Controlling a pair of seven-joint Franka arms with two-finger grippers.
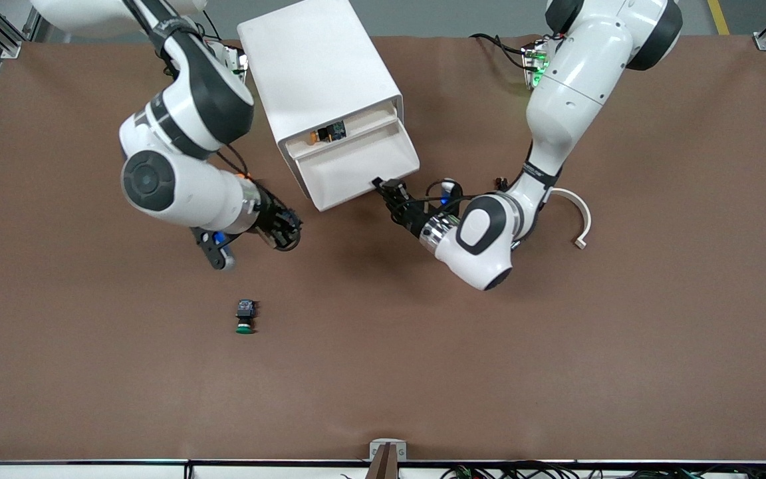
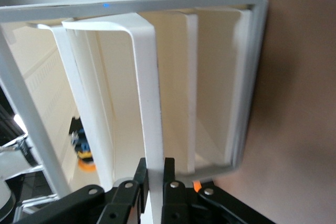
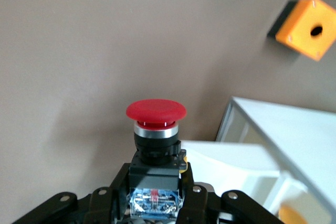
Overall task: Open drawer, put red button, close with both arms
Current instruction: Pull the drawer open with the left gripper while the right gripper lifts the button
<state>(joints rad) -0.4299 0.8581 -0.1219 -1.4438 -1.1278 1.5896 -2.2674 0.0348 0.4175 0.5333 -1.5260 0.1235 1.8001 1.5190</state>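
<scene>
Carrying the red button, clamped by its black body in the right pincer, over the desk beside the cabinet. Left pincer pinching the open drawer front lip. Advisable: steadying drawer, lowering button well inside before releasing.

green button, orange box, brown table
</scene>
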